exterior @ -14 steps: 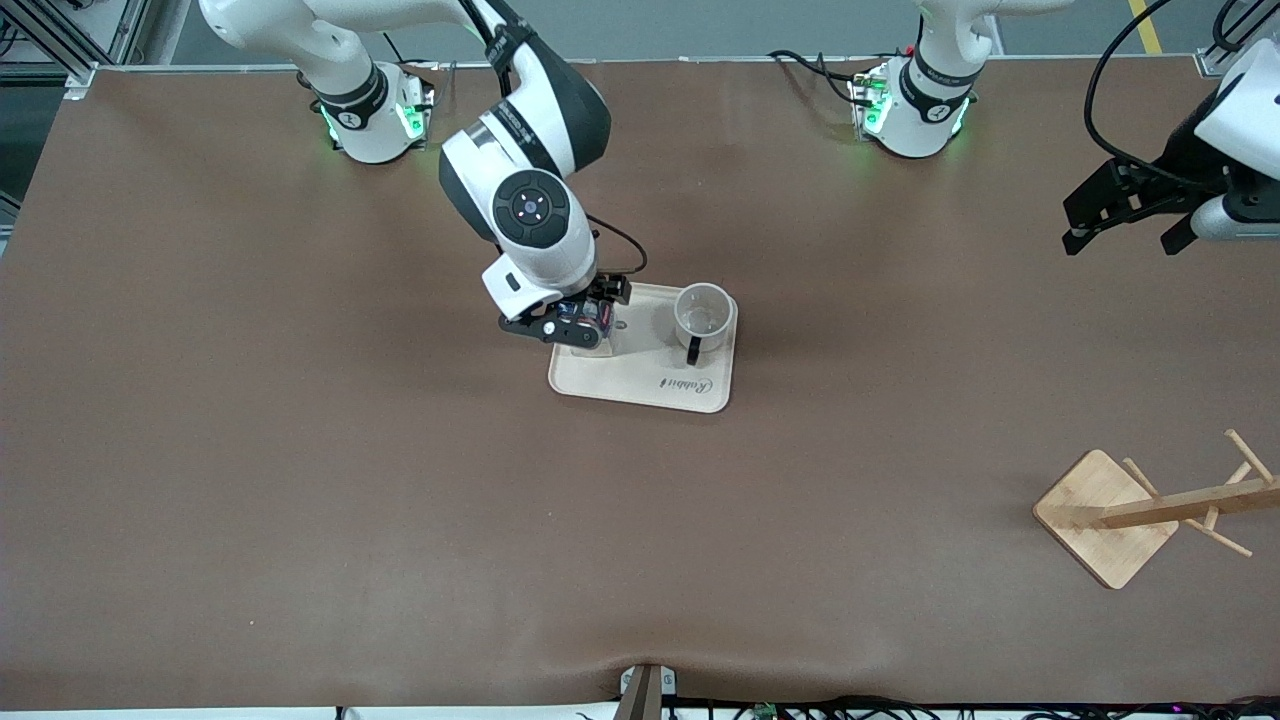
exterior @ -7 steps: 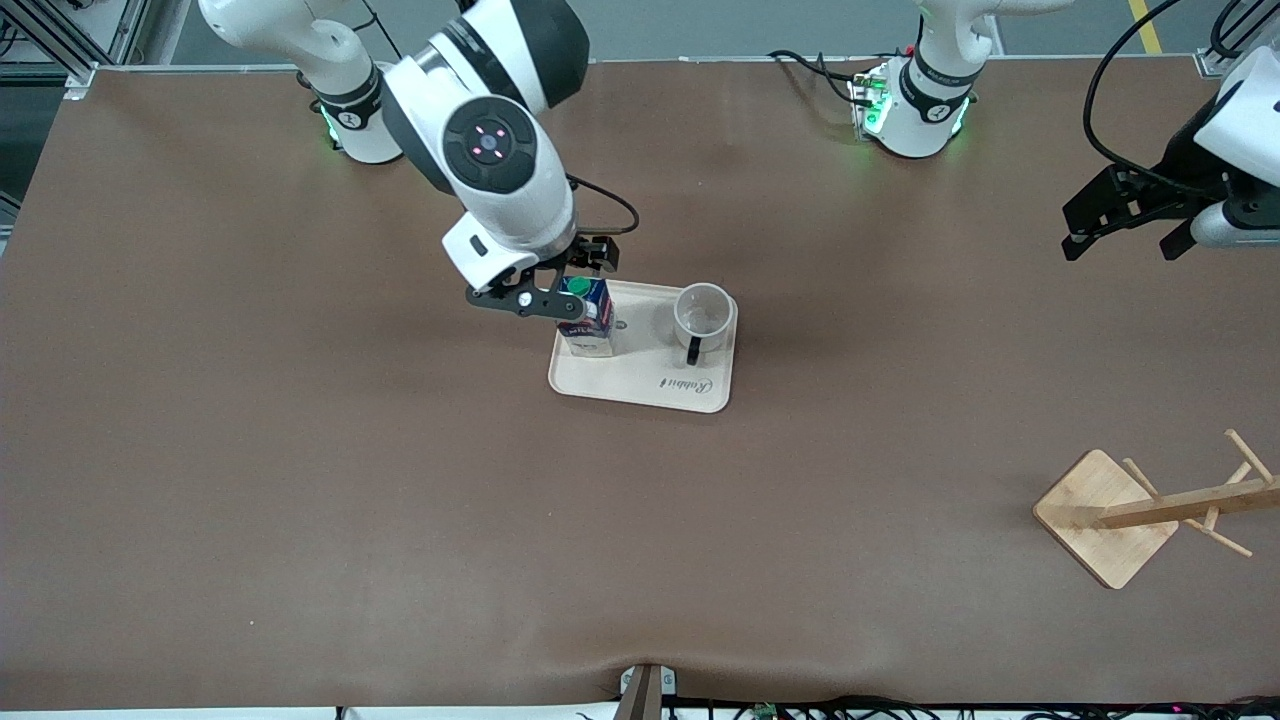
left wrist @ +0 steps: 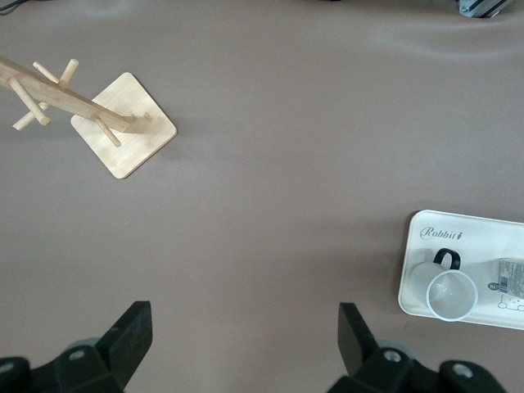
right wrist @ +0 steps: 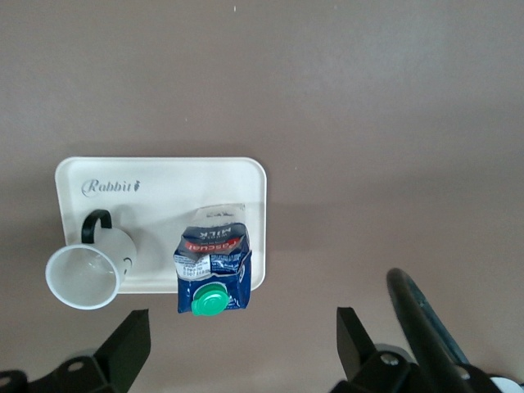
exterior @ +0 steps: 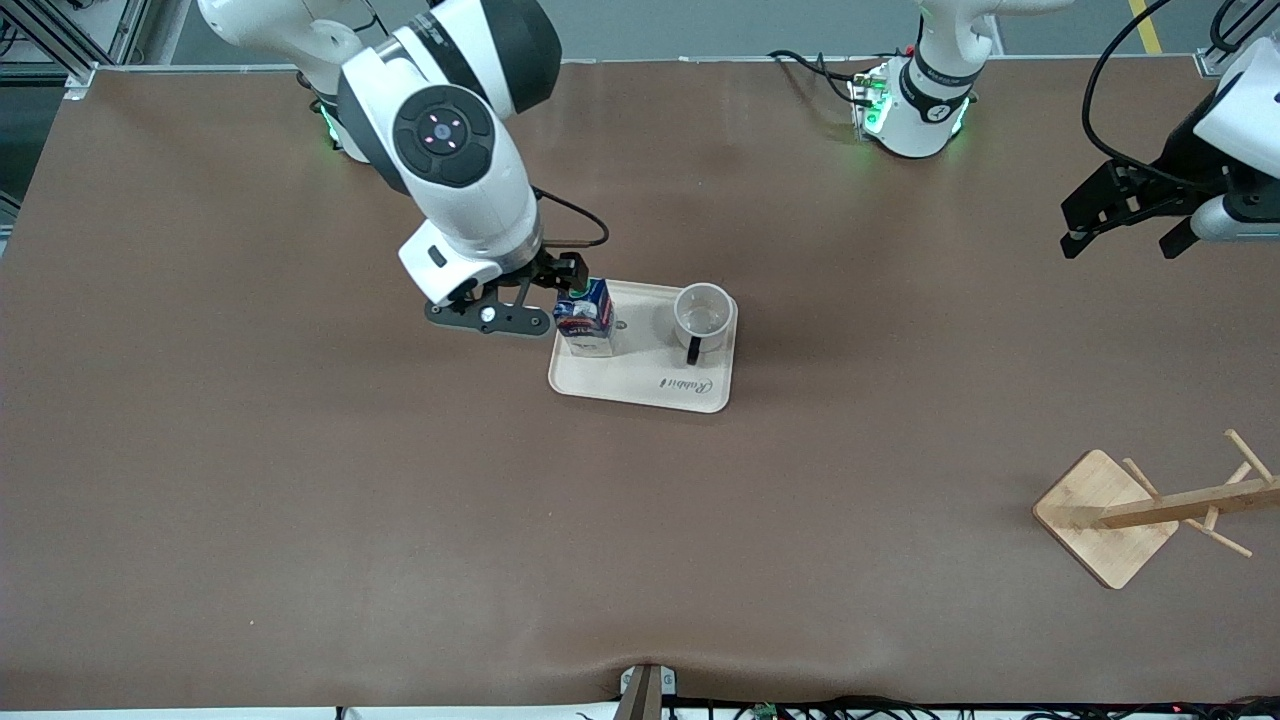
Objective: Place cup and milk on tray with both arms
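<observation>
The cream tray [exterior: 640, 385] lies mid-table. The white cup [exterior: 703, 315] with its black handle stands on the tray's end toward the left arm. The dark-blue milk [exterior: 585, 322] stands upright on the tray's end toward the right arm. My right gripper [exterior: 553, 296] is open and empty, up beside the milk's top, over the tray's edge. Its wrist view shows the milk [right wrist: 213, 266], cup [right wrist: 86, 266] and tray [right wrist: 164, 176] clear of the open gripper [right wrist: 241, 327]. My left gripper [exterior: 1120, 243] is open and empty, raised over the table's left-arm end; it waits [left wrist: 244, 327].
A wooden rack [exterior: 1110, 515] with pegs stands on a square base toward the left arm's end, nearer the front camera; it also shows in the left wrist view [left wrist: 123, 124]. The brown table [exterior: 300, 480] spreads around the tray.
My right gripper has let go of the milk, risen and drawn back toward the right arm's end. The milk now stands free on the tray. The left arm has barely moved.
</observation>
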